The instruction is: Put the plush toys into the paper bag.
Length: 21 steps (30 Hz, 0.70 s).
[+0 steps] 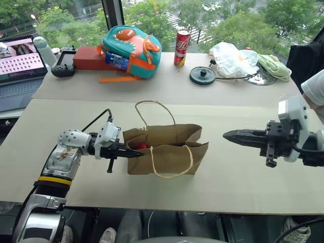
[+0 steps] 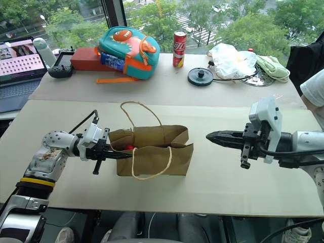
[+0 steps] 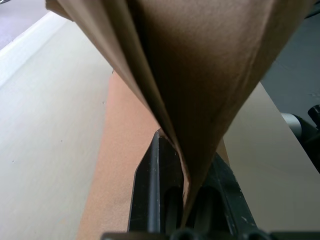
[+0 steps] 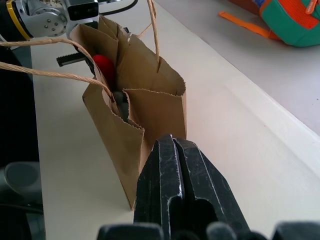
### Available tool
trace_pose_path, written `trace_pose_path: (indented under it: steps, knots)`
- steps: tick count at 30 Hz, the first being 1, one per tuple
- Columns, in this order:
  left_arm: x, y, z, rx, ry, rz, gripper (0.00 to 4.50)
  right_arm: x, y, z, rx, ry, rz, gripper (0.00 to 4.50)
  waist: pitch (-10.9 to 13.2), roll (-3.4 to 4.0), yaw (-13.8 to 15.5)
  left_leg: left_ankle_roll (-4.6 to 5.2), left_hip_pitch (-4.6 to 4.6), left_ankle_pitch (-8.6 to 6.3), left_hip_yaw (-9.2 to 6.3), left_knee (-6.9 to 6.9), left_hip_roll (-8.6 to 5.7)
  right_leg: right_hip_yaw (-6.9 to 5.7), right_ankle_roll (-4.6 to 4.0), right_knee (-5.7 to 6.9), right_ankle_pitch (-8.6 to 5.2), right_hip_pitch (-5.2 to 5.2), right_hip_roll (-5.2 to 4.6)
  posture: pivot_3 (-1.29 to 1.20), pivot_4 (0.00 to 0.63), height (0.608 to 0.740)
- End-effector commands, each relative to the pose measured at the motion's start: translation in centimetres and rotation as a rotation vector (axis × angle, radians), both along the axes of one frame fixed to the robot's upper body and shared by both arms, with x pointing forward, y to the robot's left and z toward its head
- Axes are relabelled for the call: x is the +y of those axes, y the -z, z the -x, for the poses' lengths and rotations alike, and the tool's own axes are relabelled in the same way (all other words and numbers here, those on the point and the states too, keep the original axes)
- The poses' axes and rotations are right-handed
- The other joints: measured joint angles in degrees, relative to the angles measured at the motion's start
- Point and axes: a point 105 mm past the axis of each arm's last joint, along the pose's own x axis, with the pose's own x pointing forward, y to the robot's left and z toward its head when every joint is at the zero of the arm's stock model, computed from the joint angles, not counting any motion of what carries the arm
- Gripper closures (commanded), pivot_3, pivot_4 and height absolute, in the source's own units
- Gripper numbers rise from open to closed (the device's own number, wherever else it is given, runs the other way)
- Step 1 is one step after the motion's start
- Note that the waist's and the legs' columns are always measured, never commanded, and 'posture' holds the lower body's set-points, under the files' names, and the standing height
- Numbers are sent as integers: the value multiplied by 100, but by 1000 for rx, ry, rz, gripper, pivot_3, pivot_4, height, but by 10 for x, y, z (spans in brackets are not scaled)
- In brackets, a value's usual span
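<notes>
The brown paper bag (image 1: 169, 154) stands upright in the middle of the near table, its twine handles loose. A red plush toy (image 4: 104, 67) shows inside its open top, and a grey fuzzy toy (image 4: 120, 104) lies just beneath. My left gripper (image 1: 135, 153) is shut on the bag's left side fold; in the left wrist view the paper (image 3: 200, 75) is pinched between the black fingers (image 3: 155, 170). My right gripper (image 1: 229, 135) hovers to the right of the bag, shut and holding nothing, apart from the paper, its tip pointing at the bag.
On the far table are a teal and orange dinosaur backpack (image 1: 130, 48), a red box (image 1: 90, 58), a soda can (image 1: 181, 47), a black disc (image 1: 202, 75), a white plastic bag (image 1: 233, 58) and a controller (image 1: 64, 64). A laptop (image 1: 19, 63) sits far left. A person's sleeve (image 1: 315, 87) is at the right edge.
</notes>
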Motion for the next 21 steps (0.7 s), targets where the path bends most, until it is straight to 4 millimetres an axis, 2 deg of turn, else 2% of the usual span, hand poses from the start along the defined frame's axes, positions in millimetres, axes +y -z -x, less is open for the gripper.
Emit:
trace_pose_path:
  steps: [1,11,17,21]
  knots:
    - [4,-6,-8,-55,-30,-4,4455,-2,-7,-5,-56,5,34,4500,0,0,8,0,0,0,0,0,0,0,0,0,0,0,0,0,150,733]
    - [2,-9,-19,-88,-42,-5,4455,1,-2,-9,-56,-9,37,4500,0,0,23,0,-1,0,0,3,0,-1,-1,2,0,0,1,0,150,733]
    - [2,-7,-17,-71,-36,-6,4455,3,-2,-9,-55,-14,37,4500,0,1,22,0,-2,0,0,5,0,0,-1,2,1,0,1,0,150,733]
    - [2,-7,-17,-61,-41,1,3173,3,1,-9,-53,-10,40,4500,0,1,24,0,-2,0,0,6,0,0,0,2,1,0,0,0,150,733]
